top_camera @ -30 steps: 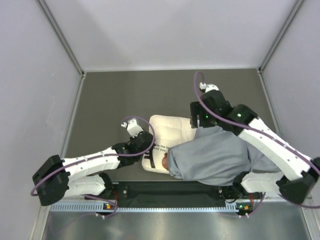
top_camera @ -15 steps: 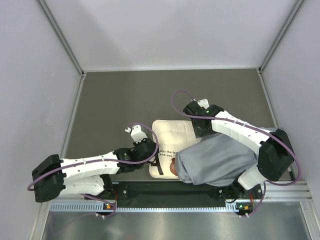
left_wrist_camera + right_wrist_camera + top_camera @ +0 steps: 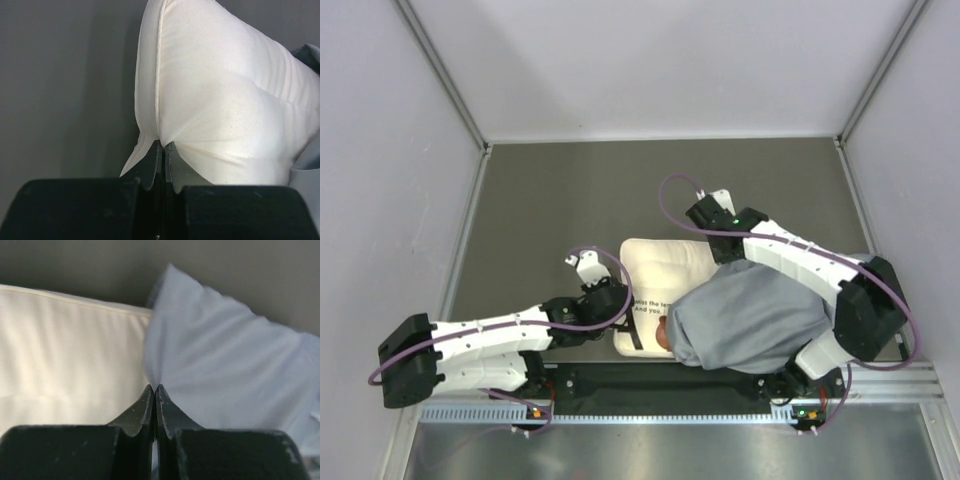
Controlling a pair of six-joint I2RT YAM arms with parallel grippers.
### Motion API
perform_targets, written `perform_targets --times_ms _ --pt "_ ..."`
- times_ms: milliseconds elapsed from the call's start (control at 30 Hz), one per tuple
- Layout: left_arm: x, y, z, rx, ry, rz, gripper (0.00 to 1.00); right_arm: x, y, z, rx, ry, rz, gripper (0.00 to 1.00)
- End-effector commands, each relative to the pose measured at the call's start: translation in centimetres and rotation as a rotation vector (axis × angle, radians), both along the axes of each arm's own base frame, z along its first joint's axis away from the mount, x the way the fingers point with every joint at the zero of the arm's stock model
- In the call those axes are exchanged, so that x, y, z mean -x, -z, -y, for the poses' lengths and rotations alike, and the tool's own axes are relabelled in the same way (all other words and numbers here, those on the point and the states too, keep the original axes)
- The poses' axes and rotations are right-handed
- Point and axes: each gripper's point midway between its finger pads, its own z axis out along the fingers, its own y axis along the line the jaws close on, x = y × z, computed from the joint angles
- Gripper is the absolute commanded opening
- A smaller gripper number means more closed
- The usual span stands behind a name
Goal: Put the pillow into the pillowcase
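Observation:
The cream quilted pillow (image 3: 663,268) lies mid-table, its right half covered by the grey-blue pillowcase (image 3: 750,318). Dark lettering and part of a brown print show at its near edge. My left gripper (image 3: 620,302) is shut on the middle of the pillow's left edge; in the left wrist view the pillow (image 3: 220,110) puckers where the gripper (image 3: 164,145) pinches its seam. My right gripper (image 3: 725,258) is shut on the pillowcase's far edge. The right wrist view shows the pillowcase (image 3: 225,365) fabric pinched in the gripper (image 3: 154,387), with the pillow (image 3: 70,345) to its left.
Grey walls (image 3: 430,180) fence the dark table (image 3: 560,190) on the left, far and right sides. A black rail with the arm bases (image 3: 660,382) runs along the near edge, just below the pillow.
My right gripper came down onto the pillowcase's far edge and shut on the fabric. The pillowcase's left edge shifted slightly rightward. The left arm shifted a little, still holding the pillow.

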Motion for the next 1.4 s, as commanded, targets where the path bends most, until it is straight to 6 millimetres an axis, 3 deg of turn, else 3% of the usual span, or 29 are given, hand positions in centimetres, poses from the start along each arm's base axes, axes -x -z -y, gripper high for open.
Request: perform_targets --times_ms 0,133,200,233,267,433,500,567,633,667,733,767,800,867,900,933,967,1000,1033,1167,1367 --pt "-1.8 -3.0 -0.1 0.004 -0.044 0.111 0.0 -3.1 -7.8 -5.7 -0.343 -0.153 0.235 0.0" --pt "-2.6 -5.5 2.6 0.04 0.024 0.169 0.0 -2.5 -13.4 -11.1 -0.585 -0.32 0.239 0.0" --pt "-3.1 -6.8 3.9 0.036 0.053 0.189 0.0 -1.7 -14.2 -13.1 -0.609 -0.378 0.216 0.0" --pt "-3.2 -7.4 4.5 0.042 0.066 0.193 0.0 -1.5 -16.0 -14.1 -0.639 -0.406 0.236 0.0" --pt "-3.3 -7.9 4.9 0.037 0.078 0.203 0.0 -0.5 -16.5 -15.5 -0.666 -0.446 0.218 0.0" --pt "-4.3 -12.3 6.8 0.088 0.091 0.27 0.0 1.7 -20.4 -18.3 -0.791 -0.537 0.208 0.0" --pt "-4.4 -14.5 7.9 0.137 0.121 0.309 0.0 1.9 -20.3 -18.7 -0.798 -0.545 0.199 0.0" --pt "-4.0 -15.4 8.9 0.165 0.172 0.313 0.0 1.4 -19.3 -17.8 -0.756 -0.505 0.194 0.0" --pt "-3.6 -15.2 9.2 0.172 0.199 0.304 0.0 0.9 -17.7 -16.6 -0.717 -0.461 0.18 0.0" --pt "-3.4 -14.7 9.2 0.173 0.211 0.294 0.0 0.5 -17.9 -15.7 -0.734 -0.446 0.199 0.0" --pt "-2.6 -13.6 9.0 0.191 0.247 0.282 0.0 1.0 -17.0 -15.5 -0.766 -0.465 0.164 0.0" --pt "-2.2 -12.3 8.9 0.186 0.267 0.28 0.0 0.6 -17.4 -15.5 -0.778 -0.469 0.184 0.0" --pt "-1.9 -12.5 9.2 0.212 0.294 0.292 0.0 0.5 -17.4 -15.7 -0.78 -0.473 0.179 0.0" --pt "-2.0 -14.3 10.0 0.254 0.306 0.329 0.0 0.0 -19.1 -17.5 -0.823 -0.507 0.167 0.0" --pt "-2.4 -14.6 10.2 0.237 0.3 0.331 0.0 0.0 -21.7 -18.3 -0.855 -0.532 0.191 0.0" --pt "-2.5 -14.5 10.0 0.199 0.295 0.319 0.0 0.1 -21.8 -19.5 -0.859 -0.55 0.17 0.0" --pt "-2.9 -16.4 10.3 0.204 0.289 0.348 0.0 0.2 -22.9 -19.9 -0.872 -0.561 0.178 0.0" --pt "-3.2 -17.1 10.1 0.199 0.275 0.364 0.0 0.4 -25.5 -20.3 -0.902 -0.583 0.21 0.0" --pt "-3.6 -18.2 9.8 0.191 0.258 0.4 0.0 0.5 -26.0 -20.8 -0.913 -0.589 0.2 0.0" --pt "-4.1 -23.1 9.4 0.212 0.237 0.492 0.0 1.5 -30.5 -21.3 -0.998 -0.633 0.235 0.0" --pt "-5.0 -27.2 10.4 0.253 0.215 0.578 0.0 4.8 -38.3 -21.0 -1.171 -0.73 0.281 0.0"
